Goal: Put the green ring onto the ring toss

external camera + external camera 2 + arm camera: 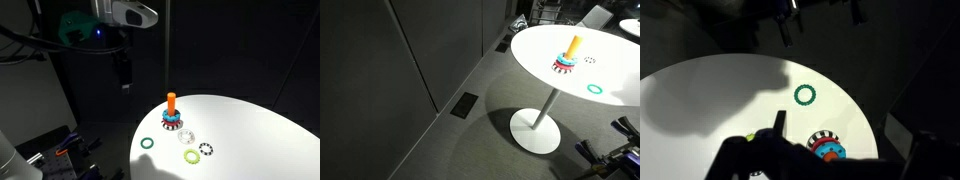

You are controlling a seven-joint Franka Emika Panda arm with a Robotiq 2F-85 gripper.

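Note:
The green ring (148,143) lies flat on the white round table (250,120), near its edge and apart from the peg. It also shows in an exterior view (595,89) and in the wrist view (805,95). The ring toss (171,110) is an upright orange peg with red, blue and dark rings round its foot. It shows in both exterior views (570,52) and partly in the wrist view (825,148). My gripper (125,75) hangs high above the table edge, above and to the left of the peg. In the wrist view its fingers (838,128) are spread apart and empty.
A pale ring (186,138), a yellow-green ring (191,157) and a black notched ring (207,149) lie on the table by the peg. The table stands on a single pedestal foot (536,130). Dark walls surround it, and clutter lies on the floor (60,150).

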